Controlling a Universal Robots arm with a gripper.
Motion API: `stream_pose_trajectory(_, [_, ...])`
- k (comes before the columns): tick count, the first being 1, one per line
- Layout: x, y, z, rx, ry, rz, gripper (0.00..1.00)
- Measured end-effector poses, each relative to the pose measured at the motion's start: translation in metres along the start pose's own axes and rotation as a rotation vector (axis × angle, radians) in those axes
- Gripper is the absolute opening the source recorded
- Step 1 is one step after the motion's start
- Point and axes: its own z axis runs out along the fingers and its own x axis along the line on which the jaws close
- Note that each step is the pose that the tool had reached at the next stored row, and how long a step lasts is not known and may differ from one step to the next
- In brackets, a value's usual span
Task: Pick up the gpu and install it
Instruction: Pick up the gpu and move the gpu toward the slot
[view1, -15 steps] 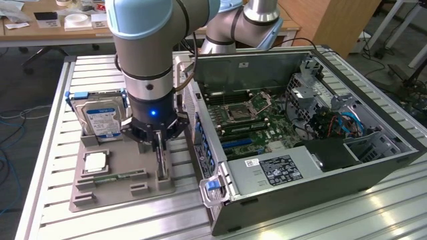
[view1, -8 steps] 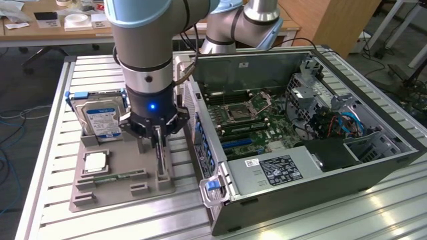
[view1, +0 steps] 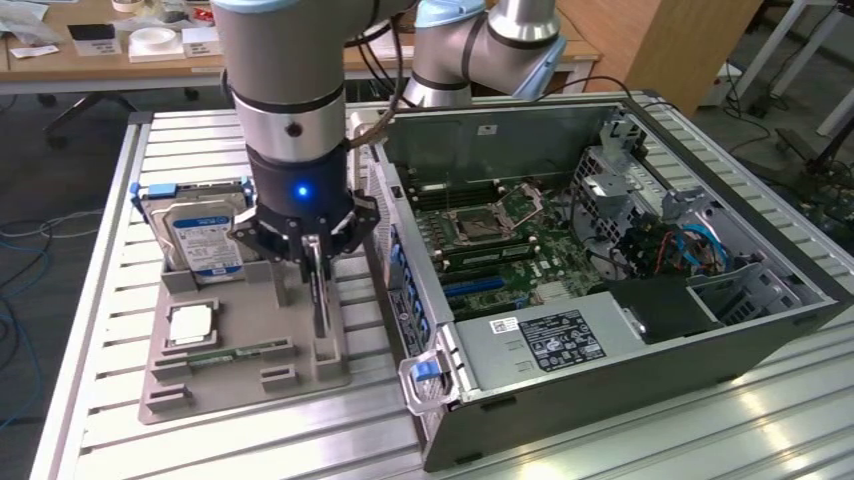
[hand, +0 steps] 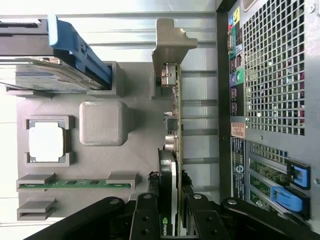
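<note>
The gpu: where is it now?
The gpu hangs on edge just above the grey holder, at the exterior view's left, between the hard drive and the case, gripped by the gripper.

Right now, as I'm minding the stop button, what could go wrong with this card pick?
1. The tool grips the gpu, which stands on edge in the grey holder; a tilted lift could bind it there.
2. The rear wall of the computer case stands close beside the card; a low swing might strike it.
3. The hard drive sits on the other side; sideways drift risks a knock.
</note>
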Motion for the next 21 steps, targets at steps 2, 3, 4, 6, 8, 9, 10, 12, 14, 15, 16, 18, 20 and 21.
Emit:
stream_pose_trajectory(2, [0.0, 0.0003, -0.0057, 0.0, 0.0, 0.0, 0.27])
stream_pose_trajectory(3, [0.0, 0.0004, -0.0086, 0.0, -0.0001, 0.0, 0.27])
stream_pose_trajectory(4, [0.0, 0.0005, -0.0118, 0.0, 0.0, 0.0, 0.27])
stream_pose_trajectory(6, [0.0, 0.0008, -0.0187, 0.0, -0.0003, 0.0, 0.27])
stream_pose_trajectory(8, [0.0, 0.0011, -0.0251, -0.0001, -0.0009, 0.0, 0.27])
stream_pose_trajectory(9, [0.0, 0.0013, -0.0287, 0.0, -0.0013, 0.0, 0.27])
stream_pose_trajectory(10, [-0.001, 0.0014, -0.032, -0.0001, -0.0019, 0.0, 0.27])
stream_pose_trajectory(12, [-0.001, 0.0017, -0.0388, -0.0001, -0.003, 0.0, 0.27])
stream_pose_trajectory(14, [-0.001, 0.0026, -0.0591, -0.0003, -0.008, 0.0, 0.27])
stream_pose_trajectory(15, [-0.001, 0.0028, -0.0622, -0.0004, -0.0091, 0.0, 0.27])
stream_pose_trajectory(16, [-0.001, 0.0029, -0.0651, -0.0004, -0.0104, 0.0, 0.27])
stream_pose_trajectory(18, [-0.001, 0.0032, -0.071, -0.0006, -0.0129, -0.001, 0.27])
stream_pose_trajectory(20, [-0.001, 0.0034, -0.0766, -0.0007, -0.0156, -0.001, 0.27])
stream_pose_trajectory(21, [-0.001, 0.0036, -0.0794, -0.0008, -0.0176, -0.001, 0.27])
